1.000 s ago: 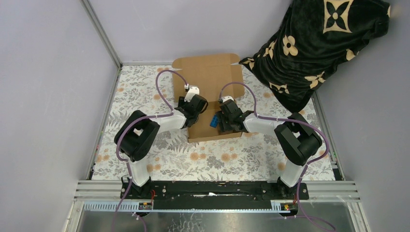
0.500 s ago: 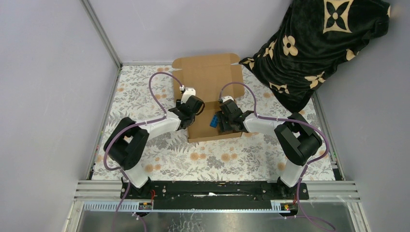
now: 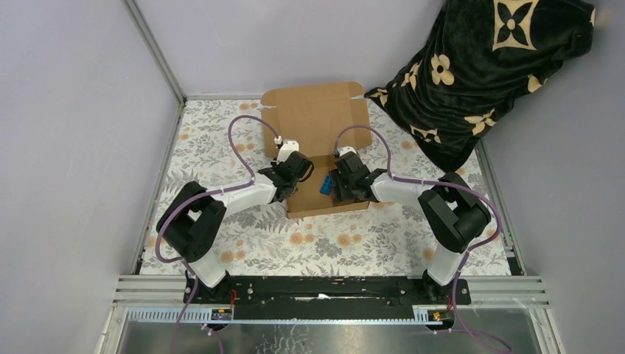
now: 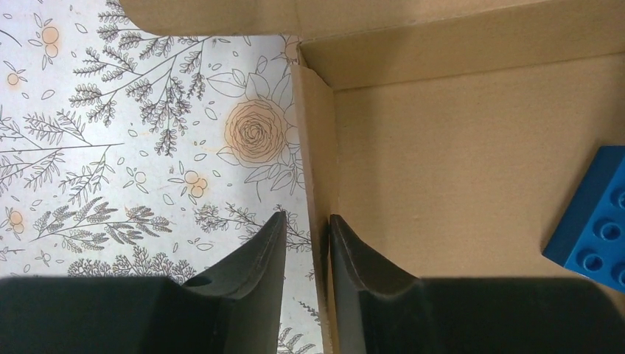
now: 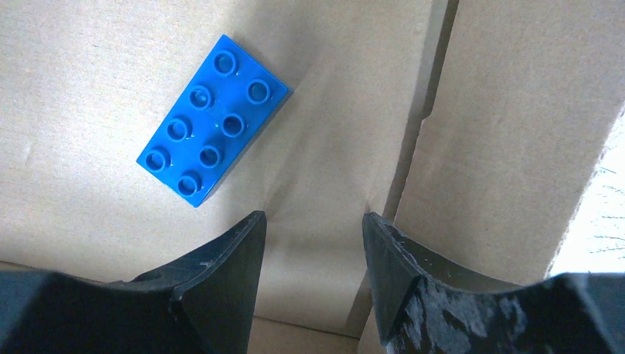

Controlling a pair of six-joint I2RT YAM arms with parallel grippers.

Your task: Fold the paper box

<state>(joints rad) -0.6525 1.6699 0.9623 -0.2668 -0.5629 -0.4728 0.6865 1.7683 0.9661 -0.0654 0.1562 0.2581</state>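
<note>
The paper box (image 3: pixel 317 118) is brown cardboard, lying in the middle of the table with its lid flap flat toward the back. My left gripper (image 3: pixel 297 174) straddles the box's upright left wall (image 4: pixel 315 140). The inner finger touches the wall, and a thin gap shows between the outer finger (image 4: pixel 258 254) and the cardboard. My right gripper (image 3: pixel 337 184) hovers open inside the box over its floor (image 5: pixel 88 74), with nothing between the fingers. The right side flap (image 5: pixel 516 110) stands just beyond the right finger. A blue brick (image 5: pixel 214 122) lies on the box floor.
A black blanket with beige flowers (image 3: pixel 486 66) is heaped at the back right. A floral cloth (image 3: pixel 221 147) covers the table around the box. Grey walls close in left and back, and a metal rail (image 3: pixel 332 287) runs along the near edge.
My left arm has moved a little at the same height, its gripper shifting onto the box's left wall with the jaws narrowing around it. The right arm, the box and the brick have not moved.
</note>
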